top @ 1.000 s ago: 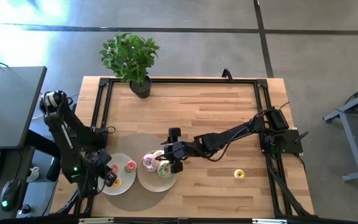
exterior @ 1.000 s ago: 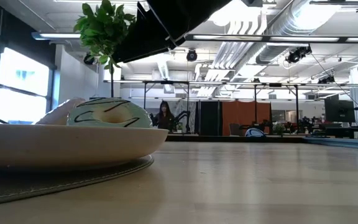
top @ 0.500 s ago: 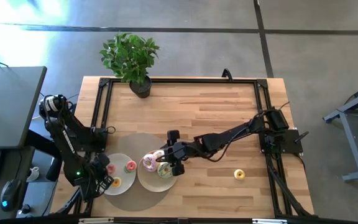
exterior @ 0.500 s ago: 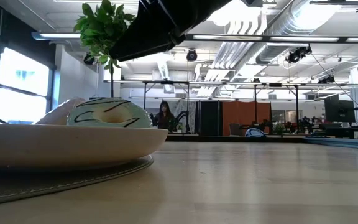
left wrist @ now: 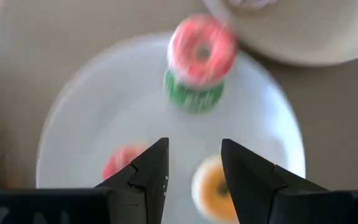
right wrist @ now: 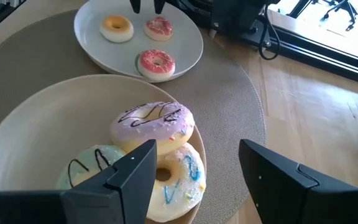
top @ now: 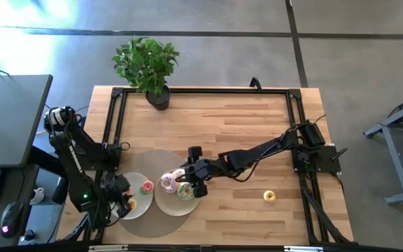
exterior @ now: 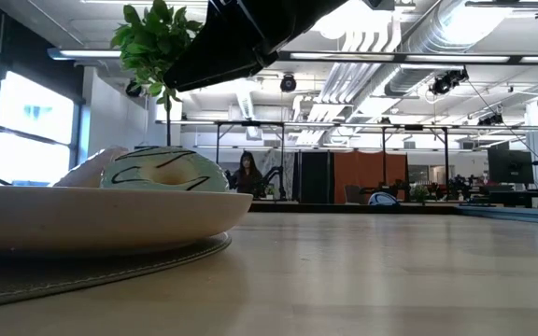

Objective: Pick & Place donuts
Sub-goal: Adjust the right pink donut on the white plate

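Three large donuts lie in the cream plate (right wrist: 17, 137): pink (right wrist: 154, 121), cream-white (right wrist: 180, 175) and green (right wrist: 87, 165), the pink one resting partly on the cream-white. My right gripper (right wrist: 194, 168) hovers open just above and beside them; it also shows in the high view (top: 194, 169). My left gripper (left wrist: 194, 163) is open above the small white plate (left wrist: 73, 118), which holds a red mini donut stacked on a green one (left wrist: 201, 53), another red one (left wrist: 122, 163) and a yellow-orange one (left wrist: 211, 186). One yellow mini donut (top: 269, 197) lies on the table's near right.
Both plates sit on a round grey mat (top: 149, 222) at the table's near left. A potted plant (top: 147, 66) stands at the far left edge. A black frame (top: 296, 133) runs along the table's sides. Bare wood lies at the middle and far right.
My left gripper has shifted a little over the small white plate and now covers the red mini donut that showed beside it before. The donuts have stayed where they were.
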You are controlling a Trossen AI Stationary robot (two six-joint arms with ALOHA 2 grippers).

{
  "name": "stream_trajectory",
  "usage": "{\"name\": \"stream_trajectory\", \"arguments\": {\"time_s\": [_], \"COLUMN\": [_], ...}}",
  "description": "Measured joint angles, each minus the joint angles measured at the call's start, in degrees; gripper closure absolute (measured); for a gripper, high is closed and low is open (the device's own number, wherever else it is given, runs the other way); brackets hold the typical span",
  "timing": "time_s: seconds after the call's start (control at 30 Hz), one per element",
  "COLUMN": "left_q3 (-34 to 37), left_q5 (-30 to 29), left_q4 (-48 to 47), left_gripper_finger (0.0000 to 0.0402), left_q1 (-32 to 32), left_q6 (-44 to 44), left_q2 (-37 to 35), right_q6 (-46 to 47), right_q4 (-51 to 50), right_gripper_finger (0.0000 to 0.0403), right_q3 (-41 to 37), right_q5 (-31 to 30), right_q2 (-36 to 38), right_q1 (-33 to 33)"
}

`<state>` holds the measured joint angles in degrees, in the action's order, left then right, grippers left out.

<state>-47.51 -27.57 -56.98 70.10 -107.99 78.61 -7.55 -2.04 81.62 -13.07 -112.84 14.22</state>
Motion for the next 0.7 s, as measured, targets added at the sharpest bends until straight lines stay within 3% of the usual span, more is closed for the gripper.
{"name": "stream_trajectory", "arguments": {"time_s": [0.1, 0.27, 0.47, 0.7], "left_q3": [0.0, 0.0, 0.0, 0.1], "left_q5": [-5.8, -7.0, -3.7, 3.3], "left_q4": [0.0, 0.4, 7.9, 9.2], "left_gripper_finger": [0.0257, 0.0257, 0.0257, 0.0257], "left_q1": [-0.7, -5.5, -13.5, -18.2], "left_q6": [7.5, 17.5, 36.0, 40.7], "left_q2": [0.0, 0.0, 0.0, 0.3], "right_q6": [0.0, 0.0, 0.0, 0.0], "right_q4": [0.0, 0.0, 0.0, 0.0], "right_gripper_finger": [0.0178, 0.0178, 0.0178, 0.0178], "right_q3": [0.0, 0.0, 0.0, 0.0], "right_q5": [0.0, 0.1, 2.2, 2.8], "right_q2": [0.0, 0.0, 0.0, 0.0], "right_q1": [0.0, 0.0, 0.0, 0.0]}}
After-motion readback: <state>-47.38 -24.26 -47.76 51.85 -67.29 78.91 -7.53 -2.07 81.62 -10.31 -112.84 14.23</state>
